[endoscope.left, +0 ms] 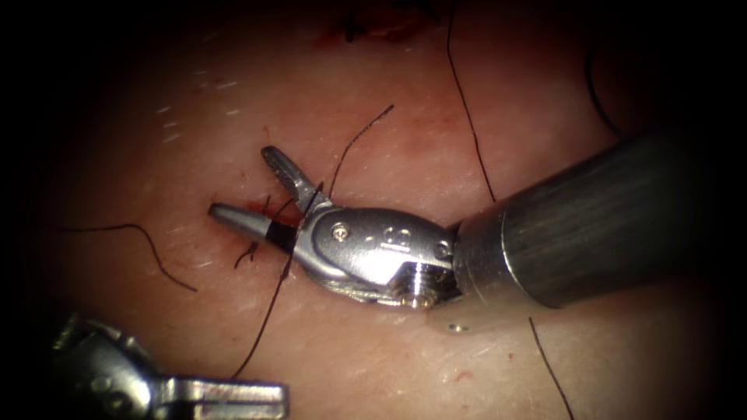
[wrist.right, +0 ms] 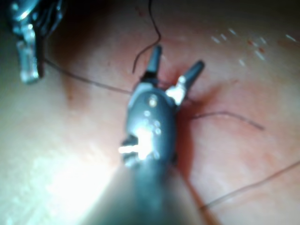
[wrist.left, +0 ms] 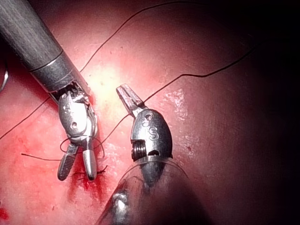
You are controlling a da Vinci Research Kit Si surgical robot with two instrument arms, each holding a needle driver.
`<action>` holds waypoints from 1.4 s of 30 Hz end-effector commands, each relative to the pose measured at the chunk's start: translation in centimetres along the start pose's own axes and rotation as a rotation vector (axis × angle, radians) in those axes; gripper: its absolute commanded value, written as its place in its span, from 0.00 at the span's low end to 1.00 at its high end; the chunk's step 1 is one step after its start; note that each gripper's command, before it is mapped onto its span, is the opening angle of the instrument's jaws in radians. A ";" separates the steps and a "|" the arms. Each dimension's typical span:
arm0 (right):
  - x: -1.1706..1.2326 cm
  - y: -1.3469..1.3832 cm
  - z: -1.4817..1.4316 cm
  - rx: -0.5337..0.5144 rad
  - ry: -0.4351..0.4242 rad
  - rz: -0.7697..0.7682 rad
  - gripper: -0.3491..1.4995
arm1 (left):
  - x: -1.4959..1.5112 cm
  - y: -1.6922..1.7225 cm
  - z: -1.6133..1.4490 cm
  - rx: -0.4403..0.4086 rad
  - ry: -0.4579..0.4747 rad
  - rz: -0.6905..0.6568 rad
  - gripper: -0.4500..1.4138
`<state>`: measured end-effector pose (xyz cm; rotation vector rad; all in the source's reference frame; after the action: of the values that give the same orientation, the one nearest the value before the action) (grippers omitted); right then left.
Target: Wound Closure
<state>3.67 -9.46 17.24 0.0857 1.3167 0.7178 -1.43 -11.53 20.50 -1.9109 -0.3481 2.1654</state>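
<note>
Right end effector [endoscope.left: 261,187] spread over thread [endoscope.left: 268,303] at cut — left end effector [endoscope.left: 226,397] together, holding thread

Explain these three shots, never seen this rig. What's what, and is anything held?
It's a surgical research robot practising stitching on pink pork-belly tissue. One picture looks down from an endoscope; the other two come from cameras near each arm's wrist.

The right arm's shiny steel tool enters from the right with its jaws spread wide over the small reddened cut, with thin dark thread running between them. The left arm's steel tool sits at the lower left, jaws shut, holding the dark thread. I can spot a needle.
</note>
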 end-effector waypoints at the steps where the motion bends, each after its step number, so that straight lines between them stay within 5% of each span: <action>1: -0.11 -0.18 0.05 0.024 -0.008 0.003 0.78 | 0.02 0.10 0.10 0.000 0.017 -0.007 0.00; 10: -0.19 -0.49 0.13 0.189 -0.045 -0.017 0.77 | 0.16 -0.66 -0.04 -0.030 0.093 -0.013 0.00; 18: -0.08 -0.70 0.11 0.291 -0.032 -0.017 0.76 | -0.21 -1.27 -0.06 -0.025 0.096 0.002 0.00; 29: 0.05 -0.71 0.03 0.324 0.023 -0.006 0.75 | -0.83 -1.65 -0.06 -0.004 0.100 0.046 0.00; 36: 0.16 -0.65 -0.02 0.335 0.122 0.004 0.74 | -1.42 -1.64 0.24 -0.003 0.105 0.042 0.00; 42: 0.31 -0.49 -0.08 0.206 0.206 0.032 0.73 | -1.49 -1.57 0.26 -0.001 0.140 0.041 0.00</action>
<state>3.74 -9.58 16.74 0.1999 1.5867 0.6222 -1.38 -10.41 22.44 -2.0756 -0.2794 2.0439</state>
